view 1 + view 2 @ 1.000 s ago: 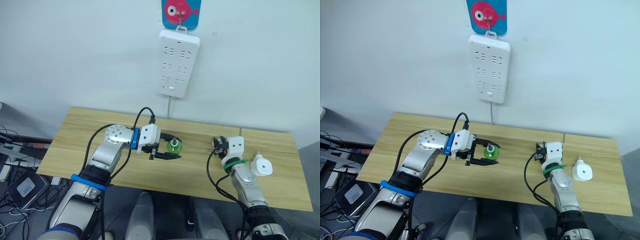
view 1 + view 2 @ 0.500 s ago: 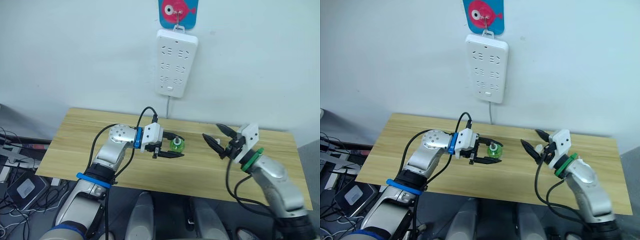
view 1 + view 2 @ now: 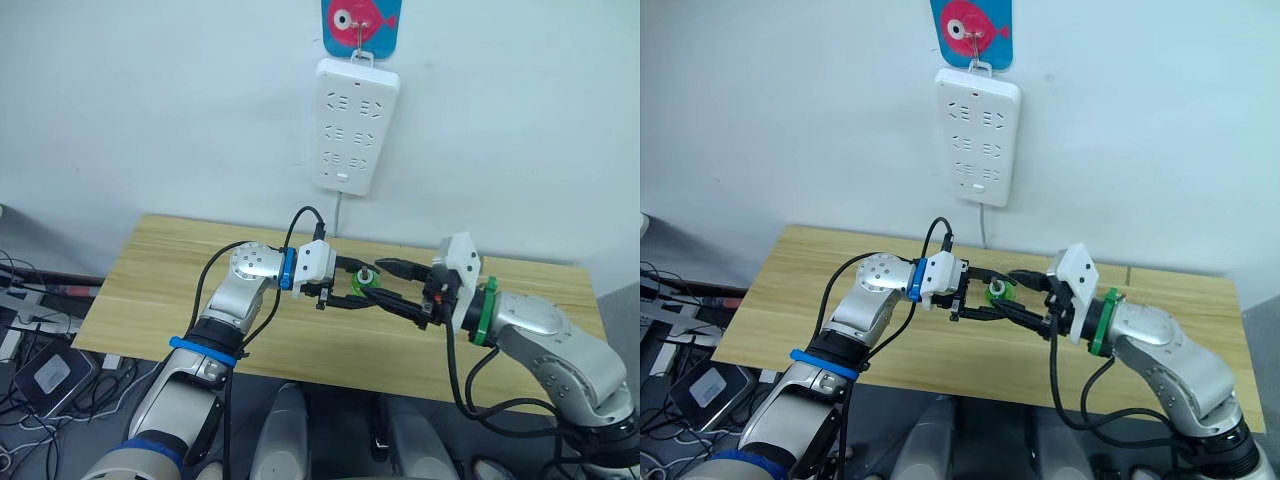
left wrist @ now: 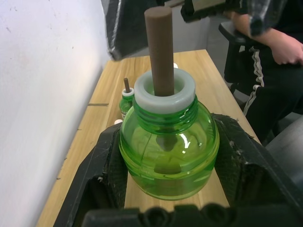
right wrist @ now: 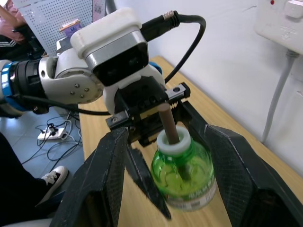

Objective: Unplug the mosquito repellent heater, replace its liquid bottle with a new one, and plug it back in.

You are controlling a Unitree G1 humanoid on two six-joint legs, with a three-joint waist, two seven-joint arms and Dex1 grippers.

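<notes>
Left hand clamped on green liquid bottle, brown wick up; right hand at 3 o'clock, spread wide astride it.

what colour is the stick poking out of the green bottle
Brown, above a white collar; the stick of the bottle shows best in the left wrist view.

Pale wall, wooden table against it, cables on floor at left
</notes>
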